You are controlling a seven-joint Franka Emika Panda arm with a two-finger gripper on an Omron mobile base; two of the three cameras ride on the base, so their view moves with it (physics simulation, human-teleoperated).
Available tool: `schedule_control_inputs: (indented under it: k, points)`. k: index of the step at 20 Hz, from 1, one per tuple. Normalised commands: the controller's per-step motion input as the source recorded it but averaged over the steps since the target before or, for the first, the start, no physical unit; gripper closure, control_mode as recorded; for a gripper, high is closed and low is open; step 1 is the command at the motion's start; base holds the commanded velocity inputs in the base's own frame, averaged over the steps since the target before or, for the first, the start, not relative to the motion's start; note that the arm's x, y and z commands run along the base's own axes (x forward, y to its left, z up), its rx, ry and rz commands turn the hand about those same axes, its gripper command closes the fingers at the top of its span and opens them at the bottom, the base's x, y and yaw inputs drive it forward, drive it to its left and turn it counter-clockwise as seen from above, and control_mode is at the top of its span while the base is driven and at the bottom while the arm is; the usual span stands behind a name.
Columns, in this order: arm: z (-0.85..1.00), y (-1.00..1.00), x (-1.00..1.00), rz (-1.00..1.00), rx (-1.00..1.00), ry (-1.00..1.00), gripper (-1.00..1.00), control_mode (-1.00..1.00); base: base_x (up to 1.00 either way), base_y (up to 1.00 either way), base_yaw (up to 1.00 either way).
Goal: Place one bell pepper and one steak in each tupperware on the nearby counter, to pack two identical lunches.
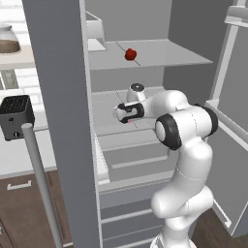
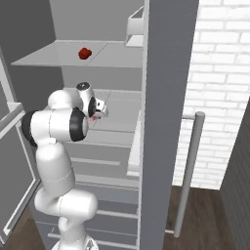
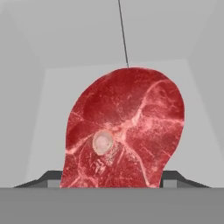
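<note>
You are looking into an open fridge (image 1: 145, 140) with the arm reaching onto its middle shelf (image 1: 109, 128). The gripper (image 1: 127, 116) is sitting low over that shelf, and in the left base view a sliver of pink is showing just under it. In the hand view the steak (image 3: 124, 131) is lying flat on the pale shelf right at the fingers (image 3: 173, 177), its lower edge running between the two dark tips, one tip showing on each side of the slab. The fingers are standing on either side of the meat, but you cannot tell from these pictures whether they are pressing on it or only flanking it.

One bell pepper (image 1: 130, 54) is resting on the upper shelf (image 1: 160, 54), well above the gripper and apart from it; you are seeing it too in the right base view (image 2: 85, 53). A pale open bin (image 1: 96, 34) is standing at the back left of that upper shelf.

The tall grey fridge wall (image 1: 60, 121) is standing between the arm and the counter (image 1: 22, 155) to the left, where a black toaster (image 1: 16, 116) is sitting. A grey bar handle (image 1: 41, 184) is running down in front of that counter. On the arm's other side an open fridge door (image 1: 227, 135) is standing close beside the elbow. In the right base view a white brick wall (image 2: 219, 88) is lying beyond the fridge.
</note>
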Motion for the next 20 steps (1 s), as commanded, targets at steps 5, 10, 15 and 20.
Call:
schedule_control_inputs:
  k: [5, 10, 15, 20]
  points:
    - [0.0, -0.02, -0.36, 0.0, 0.0, 0.0, 1.0, -1.0, 0.0, 0.0, 0.0]
    - [0.0, -0.12, -0.97, 0.0, 0.0, -0.04, 1.0, -1.0, 0.0, 0.0, 0.0]
    - [0.58, -0.14, -0.99, 0.0, 0.0, -0.02, 1.0, -1.0, 0.0, 0.0, 0.0]
    - [1.0, 0.0, -0.96, 0.09, 0.0, 0.17, 1.0, -1.0, 0.0, 0.0, 0.0]
